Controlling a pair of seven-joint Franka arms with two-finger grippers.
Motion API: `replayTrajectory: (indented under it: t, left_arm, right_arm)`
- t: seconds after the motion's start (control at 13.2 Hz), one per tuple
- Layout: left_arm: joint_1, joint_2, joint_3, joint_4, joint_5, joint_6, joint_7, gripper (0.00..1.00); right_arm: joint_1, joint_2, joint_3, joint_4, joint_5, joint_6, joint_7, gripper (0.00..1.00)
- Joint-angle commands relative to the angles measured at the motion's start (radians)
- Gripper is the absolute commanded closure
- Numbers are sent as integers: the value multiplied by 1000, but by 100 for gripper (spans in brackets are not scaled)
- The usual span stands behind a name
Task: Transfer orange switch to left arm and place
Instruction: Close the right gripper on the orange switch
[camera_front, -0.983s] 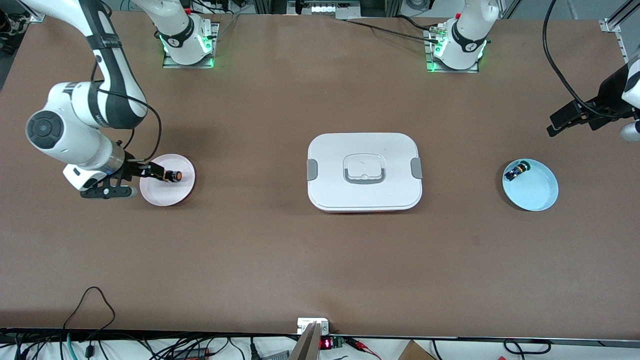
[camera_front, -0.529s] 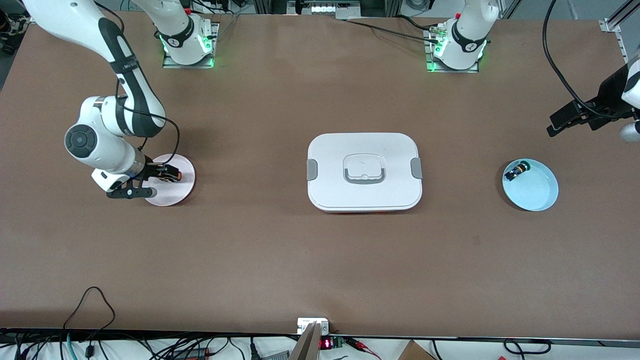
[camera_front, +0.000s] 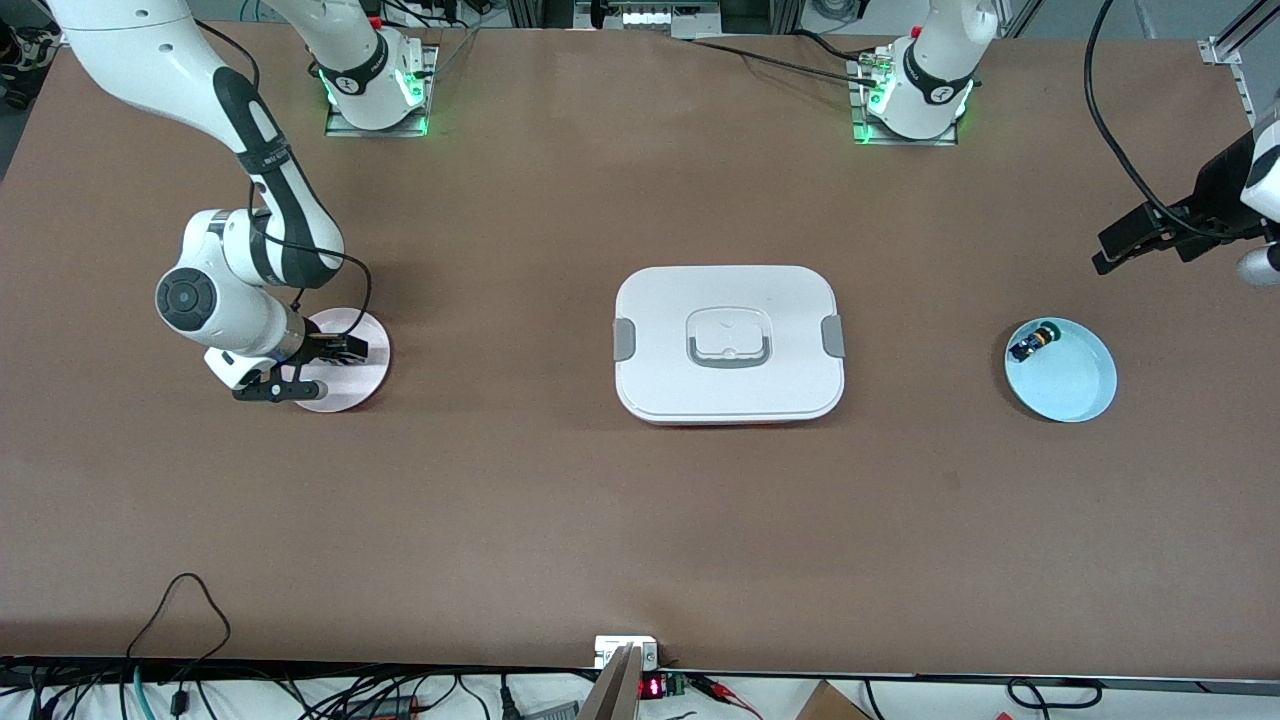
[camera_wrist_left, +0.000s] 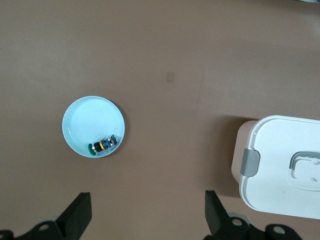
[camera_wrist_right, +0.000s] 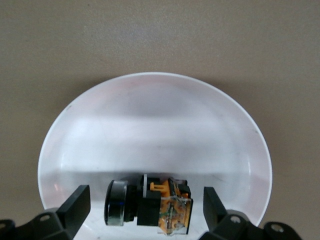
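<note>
The orange switch (camera_wrist_right: 150, 207) lies on its side on a pale pink plate (camera_front: 345, 392) at the right arm's end of the table. My right gripper (camera_front: 345, 348) is low over that plate and open. Its fingers stand on either side of the switch with a gap on each side, as the right wrist view shows around the gripper (camera_wrist_right: 145, 210). In the front view the gripper hides the switch. The white box (camera_front: 728, 343) sits shut at the table's middle. My left gripper (camera_front: 1110, 255) waits open and empty, up over the left arm's end.
A light blue plate (camera_front: 1075, 385) holds a small blue-and-black switch with a green cap (camera_front: 1030, 343), nearer the front camera than my left gripper. The left wrist view shows this plate (camera_wrist_left: 85, 120), that switch (camera_wrist_left: 103, 144) and the box's edge (camera_wrist_left: 285, 172).
My right arm has swung toward the box and come down, bringing its open fingers over the pink plate and around the orange switch. The left arm has not moved.
</note>
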Motion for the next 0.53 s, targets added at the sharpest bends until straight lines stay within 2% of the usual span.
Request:
replayTrajectory:
  t: [0.0, 0.45]
  left_arm:
    - [5, -4, 5, -9, -23, 5, 25, 0]
    - [5, -1, 3, -9, -24, 5, 25, 0]
  right_arm:
    - [-8, 5, 4, -7, 15, 3, -6, 0]
    - [-7, 21, 4, -8, 15, -26, -8, 0]
